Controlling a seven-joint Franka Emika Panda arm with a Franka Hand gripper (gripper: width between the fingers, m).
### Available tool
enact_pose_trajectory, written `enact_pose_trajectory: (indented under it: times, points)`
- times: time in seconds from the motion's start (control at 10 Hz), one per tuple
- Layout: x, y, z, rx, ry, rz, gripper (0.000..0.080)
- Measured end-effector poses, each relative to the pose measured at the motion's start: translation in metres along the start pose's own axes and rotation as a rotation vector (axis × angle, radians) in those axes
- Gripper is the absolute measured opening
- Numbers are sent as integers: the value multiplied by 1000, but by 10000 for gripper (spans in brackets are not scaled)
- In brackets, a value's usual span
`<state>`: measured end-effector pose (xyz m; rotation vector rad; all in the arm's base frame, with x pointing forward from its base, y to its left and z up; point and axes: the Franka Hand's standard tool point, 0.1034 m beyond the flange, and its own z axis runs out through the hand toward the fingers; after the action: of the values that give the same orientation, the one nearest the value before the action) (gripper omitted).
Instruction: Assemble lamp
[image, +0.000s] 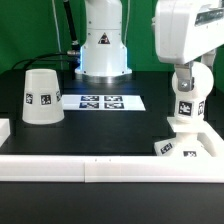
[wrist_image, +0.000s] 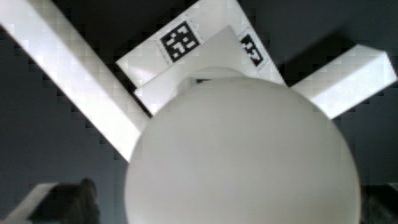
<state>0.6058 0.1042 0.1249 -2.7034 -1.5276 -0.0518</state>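
My gripper (image: 190, 88) is at the exterior view's right, open over the ball-shaped white bulb (image: 187, 106), which stands upright with its neck down on the low blocky base (image: 184, 146). In the wrist view the bulb (wrist_image: 231, 150) fills most of the picture and hides much of the tagged base (wrist_image: 199, 52) beneath it. A dark fingertip (wrist_image: 59, 203) shows on each side of the bulb. The cone-shaped shade (image: 40, 97) stands wide end down on the table at the exterior view's left, apart from the gripper.
The marker board (image: 102, 101) lies flat mid-table. White rail-like border blocks (image: 100, 166) run along the front and meet in a corner by the base (wrist_image: 71, 70). The robot's pedestal (image: 103, 45) stands at the back.
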Motion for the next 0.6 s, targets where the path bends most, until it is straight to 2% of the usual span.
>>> enact_pose_trajectory:
  times: [0.2,0.3,0.4,0.6]
  points:
    - [-2,1,2,0,-5,-152,699]
    - [-2,1,2,0,-5,-130,699]
    - [-3,1,2,0,-5,-130,590]
    - [-3,1,2,0,-5,-125,574]
